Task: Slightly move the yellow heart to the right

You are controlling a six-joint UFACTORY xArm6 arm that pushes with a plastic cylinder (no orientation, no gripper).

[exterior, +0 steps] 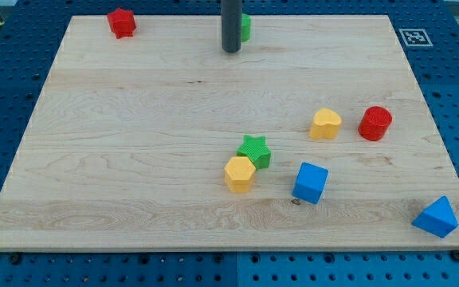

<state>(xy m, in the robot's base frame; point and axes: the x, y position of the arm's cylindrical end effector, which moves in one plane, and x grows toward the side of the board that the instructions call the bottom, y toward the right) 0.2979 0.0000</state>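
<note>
The yellow heart (325,124) lies right of the board's middle, with a red cylinder (375,123) close on its right, a small gap between them. My tip (230,50) is near the view's top centre, far up and left of the heart. It stands just left of a green block (245,27) that the rod partly hides.
A green star (255,150) touches a yellow hexagon (239,174) below centre. A blue cube (310,182) lies to their right. A blue triangle-shaped block (437,217) sits at the bottom right, a red block (122,22) at the top left. The wooden board (134,159) ends at a blue pegboard.
</note>
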